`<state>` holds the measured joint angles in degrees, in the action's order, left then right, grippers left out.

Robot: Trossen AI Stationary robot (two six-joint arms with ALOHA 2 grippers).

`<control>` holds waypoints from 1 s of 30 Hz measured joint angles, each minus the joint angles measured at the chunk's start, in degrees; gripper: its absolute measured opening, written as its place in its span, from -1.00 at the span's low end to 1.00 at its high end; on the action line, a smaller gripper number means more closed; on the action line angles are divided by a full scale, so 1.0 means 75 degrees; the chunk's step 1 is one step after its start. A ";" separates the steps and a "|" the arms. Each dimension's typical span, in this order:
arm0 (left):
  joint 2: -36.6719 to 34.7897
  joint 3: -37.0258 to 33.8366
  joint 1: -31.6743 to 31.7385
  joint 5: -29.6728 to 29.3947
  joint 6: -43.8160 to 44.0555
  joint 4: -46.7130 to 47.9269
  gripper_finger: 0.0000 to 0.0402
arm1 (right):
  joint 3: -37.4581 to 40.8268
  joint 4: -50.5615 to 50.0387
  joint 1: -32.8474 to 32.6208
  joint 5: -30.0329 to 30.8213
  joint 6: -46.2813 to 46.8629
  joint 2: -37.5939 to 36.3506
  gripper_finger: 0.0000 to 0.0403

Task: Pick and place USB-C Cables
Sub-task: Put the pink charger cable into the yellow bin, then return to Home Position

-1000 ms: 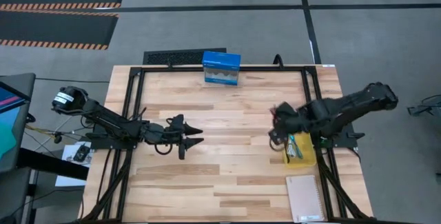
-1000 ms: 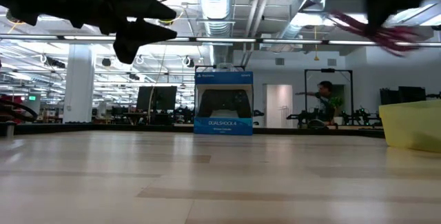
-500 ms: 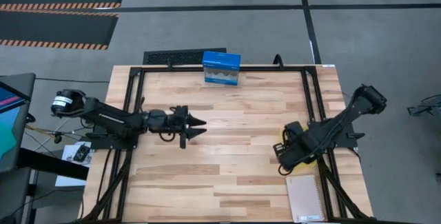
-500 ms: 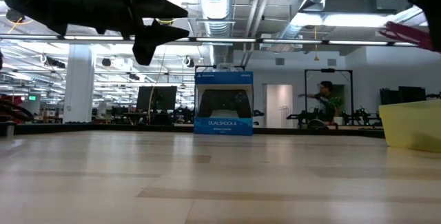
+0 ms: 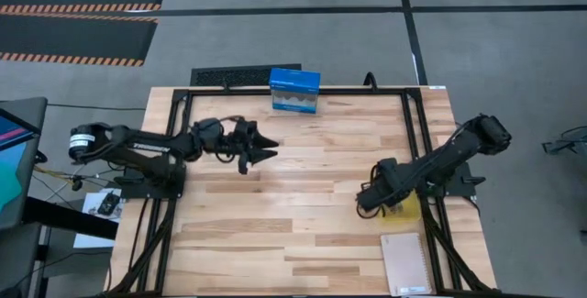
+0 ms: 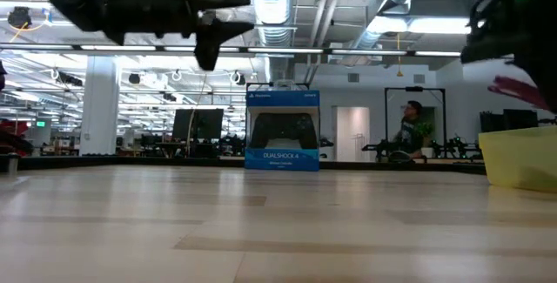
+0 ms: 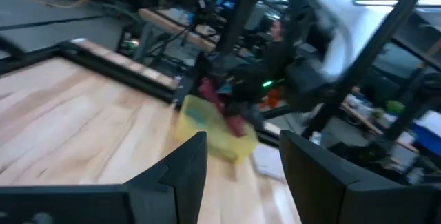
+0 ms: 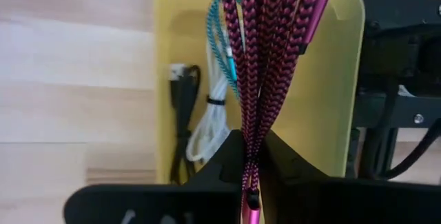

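My right gripper (image 8: 251, 148) is shut on the maroon-red braided cable (image 8: 265, 38) and hovers by the yellow bin (image 8: 324, 107) at the table's right side (image 5: 365, 204). Inside the bin lie the teal cable (image 8: 222, 38), the white cable (image 8: 207, 124) and the black cable (image 8: 180, 120). In the low view the maroon cable (image 6: 522, 91) shows above the bin's rim (image 6: 520, 157). My left gripper (image 5: 264, 152) is open and empty, held in the air over the table's far left part (image 7: 241, 155). My right gripper pinches the maroon cable bundle between its two fingers near one end of the bundle (image 8: 249, 124), several strands together. The fingers come from above, pointing down at the table. The bundle is lifted clear and reaches out over the yellow bin.
A blue box (image 5: 294, 90) stands upright at the far edge's middle (image 6: 282, 131). A notebook (image 5: 406, 263) lies at the near right corner, just near of the bin. Black frame rails (image 5: 415, 133) run along the table's sides. Bare wood lies in the middle.
My right gripper, still shut on the maroon cable, has swung from the table's middle right toward the near edge and come down beside the yellow bin; the cable has dropped lower with it. My left gripper has moved toward the far edge, staying open.
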<state>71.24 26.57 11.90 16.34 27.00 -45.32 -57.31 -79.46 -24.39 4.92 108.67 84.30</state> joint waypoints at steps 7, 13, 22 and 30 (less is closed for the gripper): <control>0.0000 0.1255 0.0596 0.1361 -0.0080 0.1182 -0.16 | 0.0482 0.0273 0.0492 -0.0800 -0.0871 0.0054 -0.83; 0.0000 0.1990 0.0600 0.1399 -0.0176 0.2045 -0.16 | 0.0495 0.0237 0.0793 -0.0833 -0.1371 0.0045 -0.78; 0.0000 0.2544 0.0442 0.2661 0.0504 0.2349 -0.16 | 0.0727 0.0347 0.0851 -0.0814 -0.2076 0.0046 -0.42; -0.0093 0.2651 -0.0042 0.2739 0.0949 0.2427 -0.16 | 0.0680 0.0436 0.0593 -0.0581 -0.2688 0.0048 0.00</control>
<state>70.55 46.46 11.59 36.88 34.12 -27.11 -52.20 -76.18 -19.94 0.56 88.51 84.66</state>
